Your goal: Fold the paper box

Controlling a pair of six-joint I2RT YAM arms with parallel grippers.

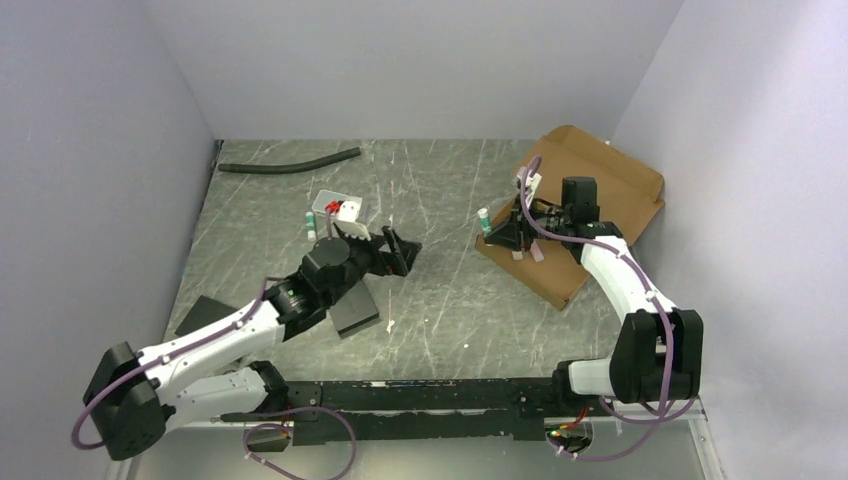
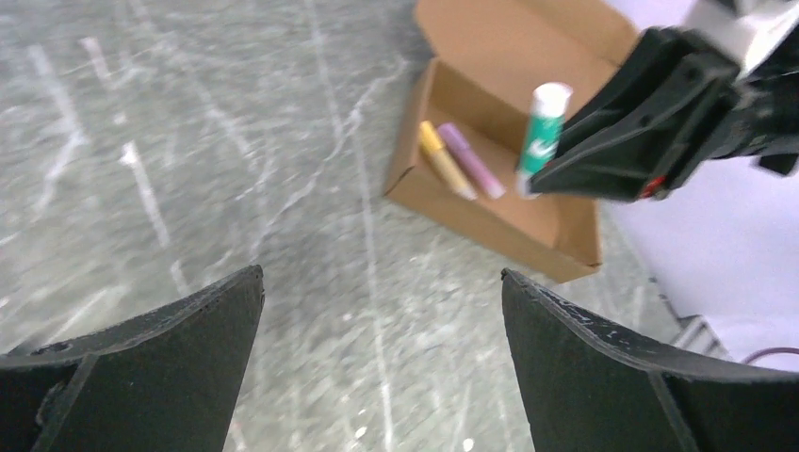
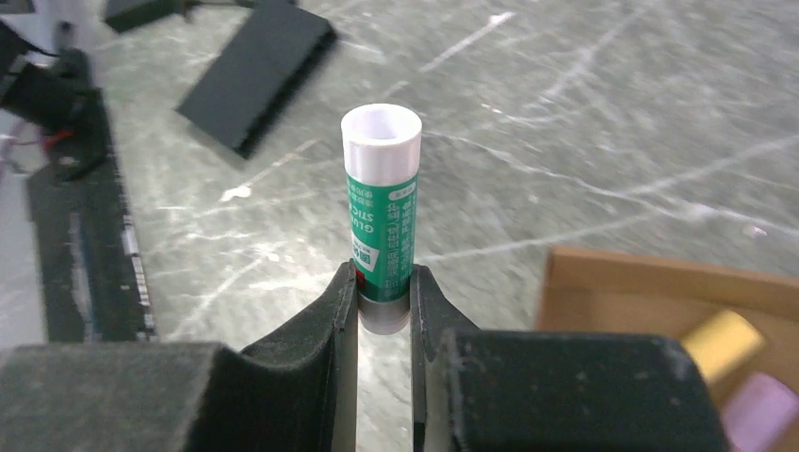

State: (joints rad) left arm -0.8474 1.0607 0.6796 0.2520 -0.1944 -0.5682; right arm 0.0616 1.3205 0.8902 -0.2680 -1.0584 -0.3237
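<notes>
The paper box (image 1: pixel 620 185) is brown cardboard at the right of the table, its lid thrown back against the right wall. In the left wrist view the paper box (image 2: pixel 490 202) stands open with a yellow stick (image 2: pixel 443 158) and a purple stick (image 2: pixel 471 160) lying inside. My right gripper (image 1: pixel 493 236) hovers at the box's left edge, shut on an upright green-and-white glue stick (image 1: pixel 484 221). The right wrist view shows that glue stick (image 3: pixel 382 207) pinched at its lower end by the right gripper (image 3: pixel 383 280). My left gripper (image 1: pixel 402 250) is wide open and holds nothing, over bare table left of the box.
A black hose (image 1: pixel 290 163) lies at the back left. A white tray (image 1: pixel 335 207) and another small glue stick (image 1: pixel 310 225) sit near the left arm. Black flat slabs (image 1: pixel 355 312) (image 1: pixel 203 315) lie by the left arm's forearm.
</notes>
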